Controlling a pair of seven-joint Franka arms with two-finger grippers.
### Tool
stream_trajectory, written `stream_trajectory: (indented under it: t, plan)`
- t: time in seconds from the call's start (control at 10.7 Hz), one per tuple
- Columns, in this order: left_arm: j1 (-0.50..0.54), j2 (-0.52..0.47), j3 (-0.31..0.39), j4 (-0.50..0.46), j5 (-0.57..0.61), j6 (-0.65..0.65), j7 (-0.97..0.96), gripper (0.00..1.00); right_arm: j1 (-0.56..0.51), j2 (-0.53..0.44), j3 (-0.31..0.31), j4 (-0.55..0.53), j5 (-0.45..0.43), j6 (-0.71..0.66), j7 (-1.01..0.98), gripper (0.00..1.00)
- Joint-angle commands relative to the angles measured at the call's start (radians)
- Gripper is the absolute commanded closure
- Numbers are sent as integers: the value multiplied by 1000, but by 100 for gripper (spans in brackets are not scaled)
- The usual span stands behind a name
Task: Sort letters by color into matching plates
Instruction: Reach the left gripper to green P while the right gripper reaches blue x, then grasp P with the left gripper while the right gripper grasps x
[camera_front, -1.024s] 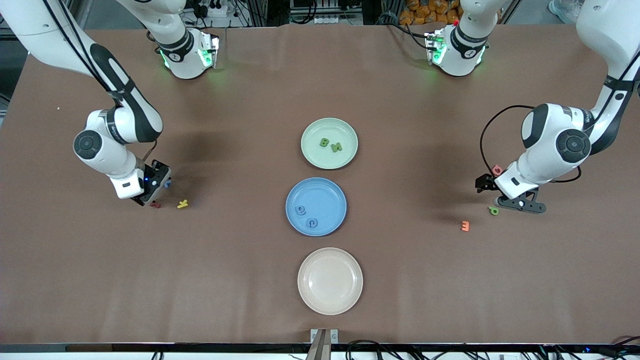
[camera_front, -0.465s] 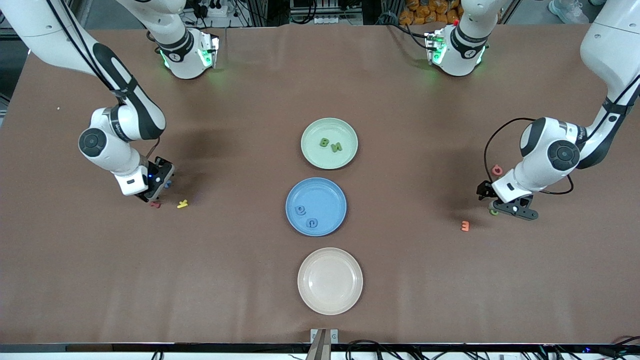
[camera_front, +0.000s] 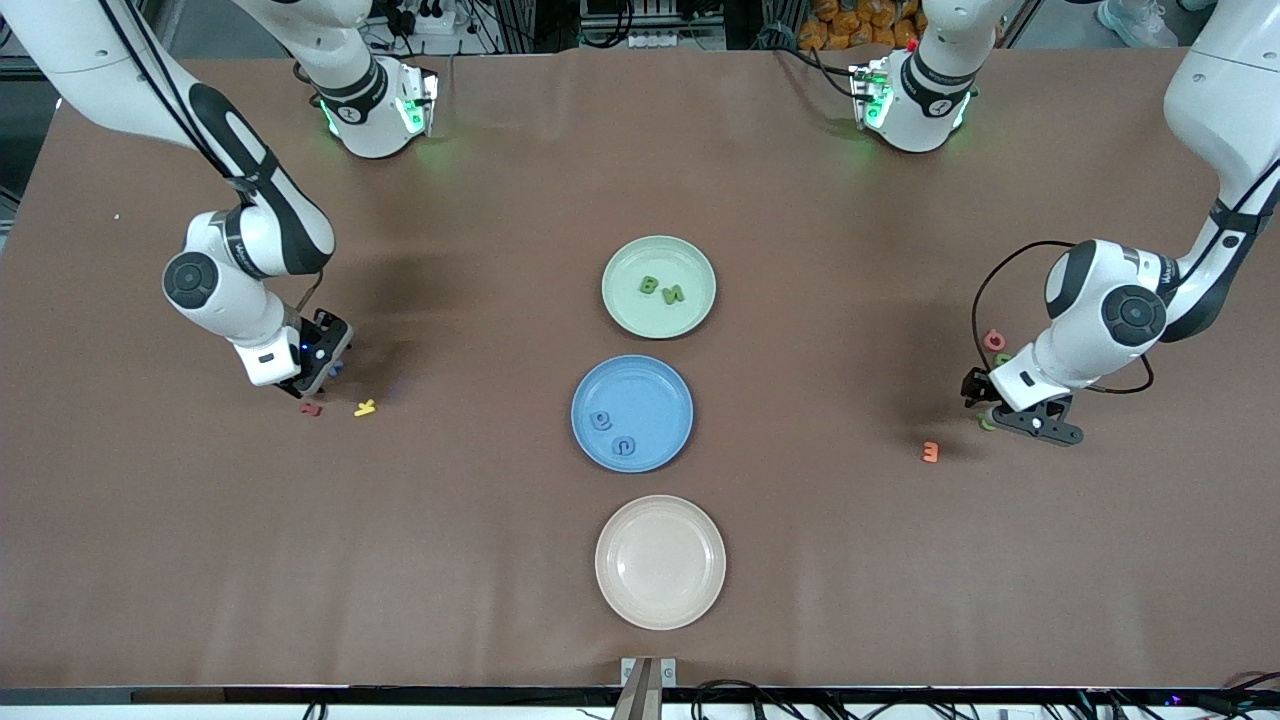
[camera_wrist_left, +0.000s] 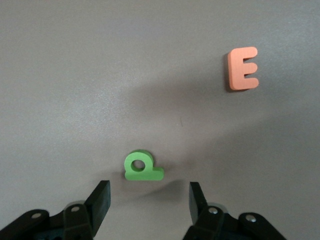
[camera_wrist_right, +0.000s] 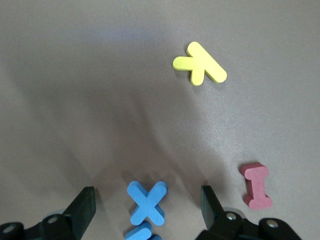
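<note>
Two green letters (camera_front: 661, 289) lie in the pale green plate (camera_front: 625, 262), and two blue letters (camera_front: 612, 432) lie in the blue plate (camera_front: 660, 385), which is nearer the camera. My left gripper (camera_front: 990, 418) (camera_wrist_left: 148, 195) is low over the table at the left arm's end. It is open, and a green letter P (camera_wrist_left: 141, 167) lies flat just ahead of its fingertips, untouched. My right gripper (camera_front: 318, 378) (camera_wrist_right: 147, 197) is open at the right arm's end. A blue letter X (camera_wrist_right: 147, 202) lies between its fingers, touching a second blue letter (camera_wrist_right: 142, 232).
A beige plate (camera_front: 660, 600) sits nearest the camera. An orange E (camera_front: 930, 452) (camera_wrist_left: 243, 68) and a pink letter (camera_front: 993, 340) lie near the left gripper. A yellow letter (camera_front: 365, 407) (camera_wrist_right: 199, 70) and a red I (camera_front: 311, 408) (camera_wrist_right: 257, 185) lie beside the right gripper.
The left gripper has come down over the green P, which now hardly shows in the front view. The right gripper has shifted slightly away from the red and yellow letters.
</note>
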Motion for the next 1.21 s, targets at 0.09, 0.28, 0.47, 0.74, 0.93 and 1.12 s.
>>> stream_trajectory:
  t: [0.09,0.28,0.47,0.74,0.93,1.12]
  plan:
    - [-2,54,10,43,31,6,6,29,-28,-37,28,-36,-17,15,-10,59]
    - [-2,62,10,53,31,6,6,32,-28,-37,29,-34,-17,15,-10,67]
    - [-2,68,10,57,31,6,5,36,-28,-37,29,-36,-17,22,-10,69]
    - [-5,71,10,59,31,6,6,46,-28,-37,29,-36,-17,22,-10,74]
    - [-8,71,10,66,31,6,5,47,-28,-37,29,-34,-17,22,-5,79]
    - [-9,77,10,77,31,4,9,49,-28,-38,29,-31,-14,22,24,82]
